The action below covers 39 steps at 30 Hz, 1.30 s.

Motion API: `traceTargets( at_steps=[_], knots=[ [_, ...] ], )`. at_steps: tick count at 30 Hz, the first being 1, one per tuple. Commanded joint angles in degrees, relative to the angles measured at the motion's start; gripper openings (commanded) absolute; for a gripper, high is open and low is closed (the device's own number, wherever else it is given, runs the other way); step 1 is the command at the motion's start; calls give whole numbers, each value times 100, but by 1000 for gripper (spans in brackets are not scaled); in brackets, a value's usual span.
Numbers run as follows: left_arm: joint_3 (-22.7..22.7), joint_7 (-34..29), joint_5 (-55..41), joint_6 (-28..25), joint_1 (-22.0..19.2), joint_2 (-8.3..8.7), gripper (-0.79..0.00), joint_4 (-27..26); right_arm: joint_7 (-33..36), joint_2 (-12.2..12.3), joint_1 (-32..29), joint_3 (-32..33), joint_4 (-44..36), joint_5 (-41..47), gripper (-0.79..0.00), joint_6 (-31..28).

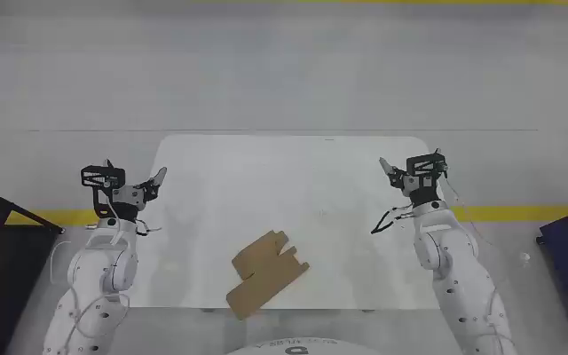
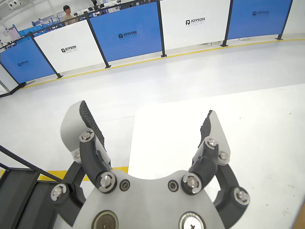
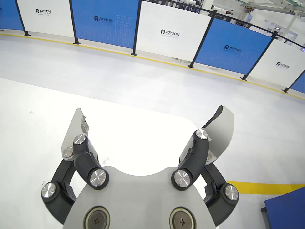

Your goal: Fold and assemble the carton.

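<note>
White surface [image 1: 266,177], rounded corners. Carton [image 1: 266,273] lay flat and unfolded on it, brown, at the middle of the surface's near edge. Long axis ran diagonally: one end at the near edge, the notched flap end pointing toward the surface's far right corner. Could not tell whether the near end overhung the edge; creases hard to make out. Left gripper [image 2: 146,108] hung over the surface's far left corner, jaws spread, nothing between them. Right gripper [image 3: 150,109] hung at the surface's far right corner, jaws likewise released. Both well apart from the carton.
</note>
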Motion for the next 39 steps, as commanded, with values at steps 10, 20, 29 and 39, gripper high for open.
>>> traceTargets(
  at_steps=[10,20,29,39],
  knots=[
    [0,0,0,0,0,0,-1,0,0,0,0,0,0,0,-1,0],
    [0,0,0,0,0,0,0,0,431,-7,359,-814,42,-1105,0,-736],
    [0,0,0,0,0,0,0,0,425,-8,366,-770,12,-1054,0,-706],
    [0,0,0,0,0,0,0,0,-671,247,784,-1189,675,-2222,0,-4561]
  ],
)
